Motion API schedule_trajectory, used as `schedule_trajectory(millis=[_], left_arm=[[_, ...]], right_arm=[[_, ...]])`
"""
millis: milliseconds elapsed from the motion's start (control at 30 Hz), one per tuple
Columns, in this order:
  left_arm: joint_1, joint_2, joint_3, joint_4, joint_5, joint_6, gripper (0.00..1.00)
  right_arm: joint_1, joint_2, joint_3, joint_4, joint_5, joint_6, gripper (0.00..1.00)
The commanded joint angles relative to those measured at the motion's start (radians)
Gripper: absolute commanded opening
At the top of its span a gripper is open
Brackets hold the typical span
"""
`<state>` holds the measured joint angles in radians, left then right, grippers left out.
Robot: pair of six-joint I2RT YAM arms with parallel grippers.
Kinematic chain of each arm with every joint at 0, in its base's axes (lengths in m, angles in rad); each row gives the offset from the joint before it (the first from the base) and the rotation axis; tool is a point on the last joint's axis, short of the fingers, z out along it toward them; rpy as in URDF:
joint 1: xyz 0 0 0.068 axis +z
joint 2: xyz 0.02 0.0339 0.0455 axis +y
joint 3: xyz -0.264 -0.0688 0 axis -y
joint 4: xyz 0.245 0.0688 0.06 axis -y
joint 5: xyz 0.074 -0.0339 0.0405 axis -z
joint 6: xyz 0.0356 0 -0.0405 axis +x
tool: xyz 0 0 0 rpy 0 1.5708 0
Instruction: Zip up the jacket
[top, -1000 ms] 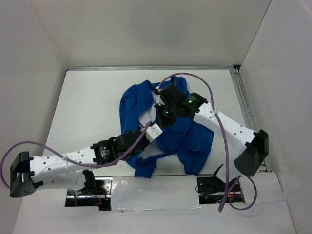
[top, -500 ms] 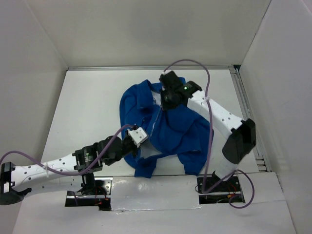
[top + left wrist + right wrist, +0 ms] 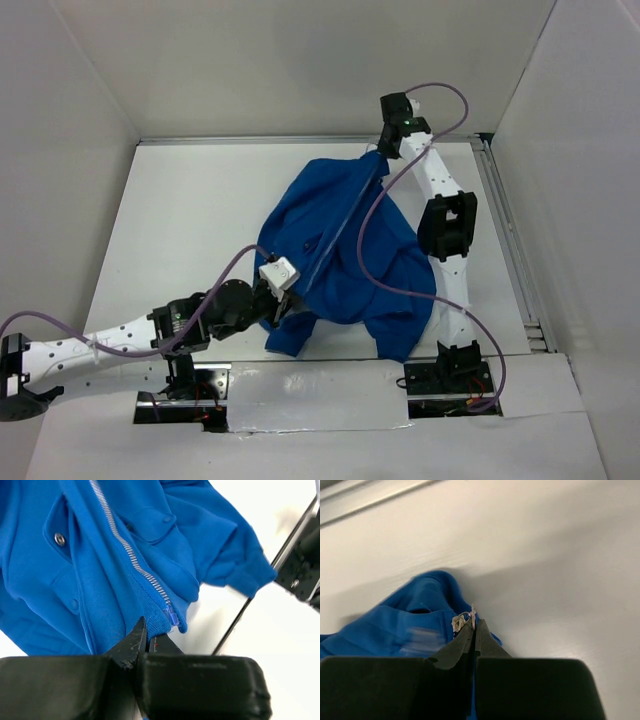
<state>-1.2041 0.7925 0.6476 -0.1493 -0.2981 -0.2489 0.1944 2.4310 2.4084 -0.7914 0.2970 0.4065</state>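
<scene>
R claw [image 3: 473, 625] pulled far back (clamped on zipper pull [image 3: 460, 621]); L claw [image 3: 146, 639] pinches jacket [image 3: 345, 255] hem.

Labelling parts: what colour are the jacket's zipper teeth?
Silver teeth on the blue jacket; clearest in left wrist view.

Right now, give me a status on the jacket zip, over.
Left jaws shut on jacket hem. Right jaws shut on zipper pull at collar. Zipper taut, looks closed. Purple cable hangs across jacket.
</scene>
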Motion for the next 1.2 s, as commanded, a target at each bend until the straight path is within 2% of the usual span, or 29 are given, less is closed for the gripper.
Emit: schedule_trajectory(millis=[0,67,167,267,433,467,500,533,567,600,633,700,833,933,1000,1067,1100,1133,1167], left_arm=[[-0.041,-0.096,-0.002,-0.169,0.206,-0.182,0.0],[-0.041,-0.119,-0.015,-0.174,0.217,-0.206,0.0],[-0.041,-0.127,-0.022,-0.194,0.229,-0.243,0.0],[-0.041,-0.073,-0.02,-0.226,0.223,-0.283,0.0],[-0.041,0.002,-0.003,-0.308,0.177,-0.414,0.0],[-0.041,0.001,-0.018,-0.311,0.163,-0.456,0.0],[-0.041,-0.007,-0.034,-0.305,0.142,-0.483,0.0],[-0.043,-0.013,-0.042,-0.321,0.12,-0.531,0.05],[-0.043,-0.027,-0.031,-0.347,0.085,-0.559,0.55],[-0.043,-0.035,-0.016,-0.386,0.055,-0.611,0.95],[-0.041,-0.039,0.006,-0.441,0.033,-0.715,0.99],[-0.041,-0.076,0.049,-0.551,0.014,-0.783,0.99],[-0.041,-0.144,0.113,-0.683,0.024,-0.898,0.99],[-0.041,-0.164,0.167,-0.768,0.019,-0.946,0.99],[-0.041,-0.156,0.201,-0.791,-0.001,-0.942,0.99],[-0.041,-0.122,0.26,-0.847,-0.044,-0.998,0.99],[-0.04,-0.105,0.309,-0.921,-0.102,-1.039,0.99],[-0.04,-0.06,0.342,-0.971,-0.13,-1.073,0.99],[-0.037,-0.035,0.378,-1.087,-0.157,-1.171,0.99]], right_arm=[[-0.047,0.054,0.207,0.468,0.208,-0.05,0.0],[-0.053,0.115,0.25,0.57,0.206,-0.083,0.0],[-0.088,0.085,0.167,0.642,0.156,-0.051,0.0],[-0.108,0.068,0.152,0.617,0.067,-0.032,0.0],[-0.079,-0.027,0.078,0.62,-0.252,-0.181,0.0],[-0.058,-0.039,0.069,0.607,-0.287,-0.21,0.05],[-0.046,-0.064,0.063,0.603,-0.315,-0.24,0.16],[-0.027,-0.075,0.055,0.588,-0.3,-0.297,0.49],[-0.013,-0.079,0.054,0.571,-0.27,-0.329,0.69],[0.016,-0.096,0.055,0.555,-0.21,-0.35,0.99],[0.025,-0.105,0.058,0.514,-0.19,-0.353,1.0],[0.04,-0.153,0.046,0.474,-0.188,-0.35,1.0],[0.001,-0.292,-0.029,0.378,-0.239,-0.169,1.0],[-0.044,-0.449,-0.197,0.339,-0.338,-0.071,1.0],[-0.061,-0.577,-0.271,0.301,-0.3,-0.023,1.0],[-0.096,-0.691,-0.38,0.268,-0.196,-0.002,1.0],[-0.11,-0.737,-0.418,0.246,-0.182,0.027,1.0],[-0.153,-0.772,-0.525,0.244,-0.18,0.041,1.0],[-0.176,-0.859,-0.584,0.244,-0.202,0.075,1.0]])
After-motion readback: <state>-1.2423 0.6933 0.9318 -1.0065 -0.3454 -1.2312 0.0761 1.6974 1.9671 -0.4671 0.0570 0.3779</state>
